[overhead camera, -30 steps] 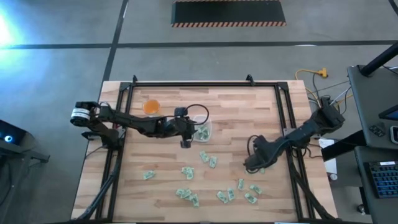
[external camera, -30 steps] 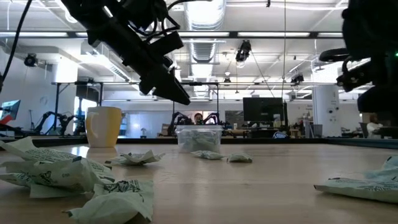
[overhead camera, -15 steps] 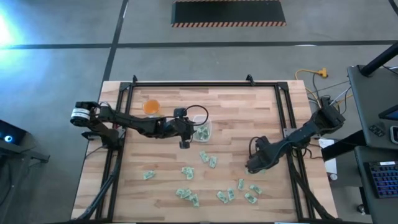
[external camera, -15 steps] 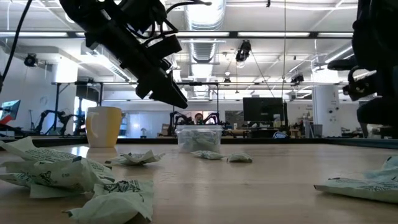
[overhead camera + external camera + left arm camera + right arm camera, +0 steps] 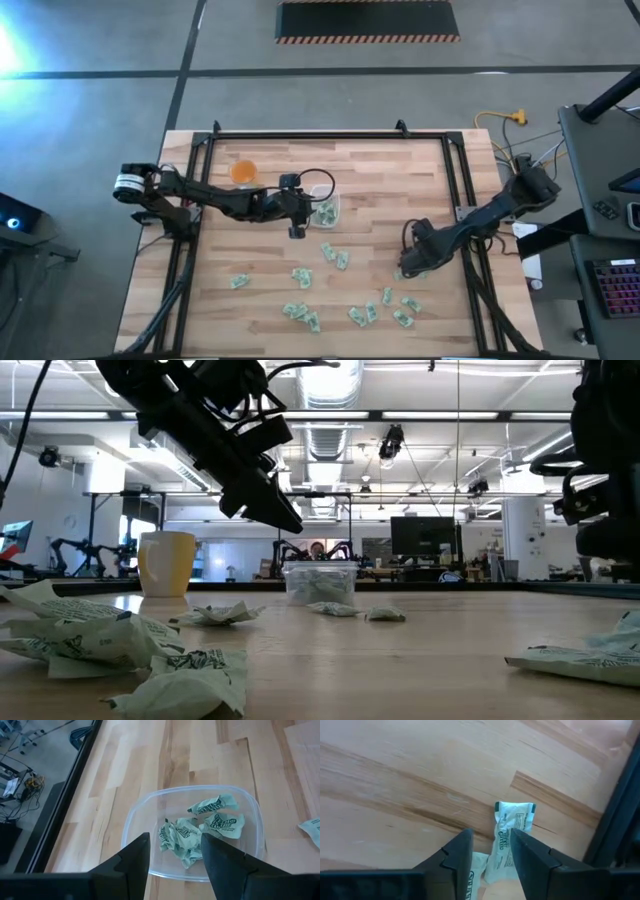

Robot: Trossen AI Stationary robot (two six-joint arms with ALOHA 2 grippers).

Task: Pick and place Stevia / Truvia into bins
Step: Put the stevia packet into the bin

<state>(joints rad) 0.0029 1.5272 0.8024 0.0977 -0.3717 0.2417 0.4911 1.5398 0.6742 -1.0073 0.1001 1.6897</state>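
Sachets are light, limp, crumpled paper; pinch one mid-body. Right claw apart, straddling one; left claw apart, empty.

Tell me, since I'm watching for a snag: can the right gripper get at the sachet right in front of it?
Probably yes. The right gripper stands open directly over the sachet, which lies flat on bare table with nothing across it.
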